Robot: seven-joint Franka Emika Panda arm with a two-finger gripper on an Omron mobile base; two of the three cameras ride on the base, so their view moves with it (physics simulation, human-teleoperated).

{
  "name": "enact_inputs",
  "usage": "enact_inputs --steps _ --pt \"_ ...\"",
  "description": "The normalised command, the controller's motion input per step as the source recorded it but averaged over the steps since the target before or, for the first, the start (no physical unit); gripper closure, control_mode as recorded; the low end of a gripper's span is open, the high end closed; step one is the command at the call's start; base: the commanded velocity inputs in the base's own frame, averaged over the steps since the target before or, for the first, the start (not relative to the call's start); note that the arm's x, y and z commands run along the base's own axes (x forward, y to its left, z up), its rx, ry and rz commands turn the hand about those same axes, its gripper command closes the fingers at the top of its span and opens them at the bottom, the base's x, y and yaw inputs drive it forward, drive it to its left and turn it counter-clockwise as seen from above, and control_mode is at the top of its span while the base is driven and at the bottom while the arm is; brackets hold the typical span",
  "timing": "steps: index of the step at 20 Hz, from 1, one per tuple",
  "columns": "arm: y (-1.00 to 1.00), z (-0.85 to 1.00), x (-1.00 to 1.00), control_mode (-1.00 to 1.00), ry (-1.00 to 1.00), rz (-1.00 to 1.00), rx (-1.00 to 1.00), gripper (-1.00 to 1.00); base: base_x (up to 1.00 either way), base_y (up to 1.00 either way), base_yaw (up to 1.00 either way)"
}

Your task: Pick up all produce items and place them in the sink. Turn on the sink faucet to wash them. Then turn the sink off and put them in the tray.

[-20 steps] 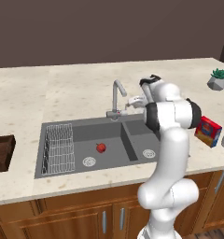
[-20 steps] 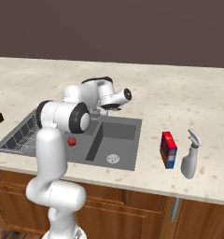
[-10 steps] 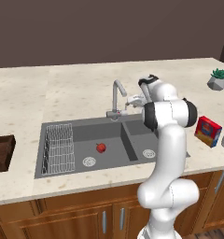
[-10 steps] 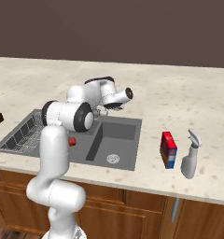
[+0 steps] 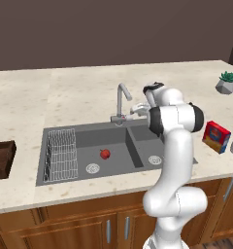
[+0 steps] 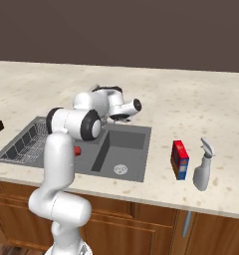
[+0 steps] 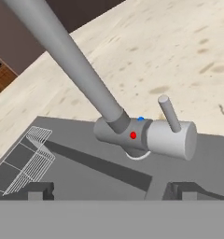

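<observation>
A small round red fruit (image 5: 105, 154) lies on the floor of the left basin of the dark grey sink (image 5: 138, 132), between the wire rack and the divider; in the right base view the arm hides only the left edge of the fruit (image 6: 77, 150). The silver sink faucet (image 5: 121, 99) rises behind the divider. My gripper (image 5: 138, 109) hovers just right of its base, open and empty. In the hand view the faucet's base (image 7: 146, 137) and its small upright lever (image 7: 170, 114) sit close ahead, above my open gripper (image 7: 111, 191). The brown tray (image 5: 2, 158) is at the far left.
A wire rack (image 5: 60, 155) fills the left end of the sink. On the counter to the right stand a red, blue and yellow box (image 6: 179, 159) and a grey spray bottle (image 6: 203, 164). A small potted plant (image 5: 226, 82) sits at the back right.
The arm's elbow has shifted a little while the hand stayed beside the faucet base. The jaws remain open and the fruit has not moved.
</observation>
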Motion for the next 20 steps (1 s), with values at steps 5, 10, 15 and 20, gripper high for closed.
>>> enact_inputs --steps 5,10,15,20 --pt "0.02 -0.03 0.22 -1.00 0.00 -0.03 0.00 -1.00 0.00 0.00 0.00" --pt "0.00 0.00 0.35 -1.00 0.00 -0.04 0.00 -1.00 0.00 0.00 0.00" --pt "0.00 -0.02 0.26 -1.00 0.00 -0.05 0.00 -1.00 0.00 0.00 0.00" --pt "0.00 -0.16 0.14 -1.00 0.01 -0.05 0.00 -1.00 0.00 0.00 0.00"
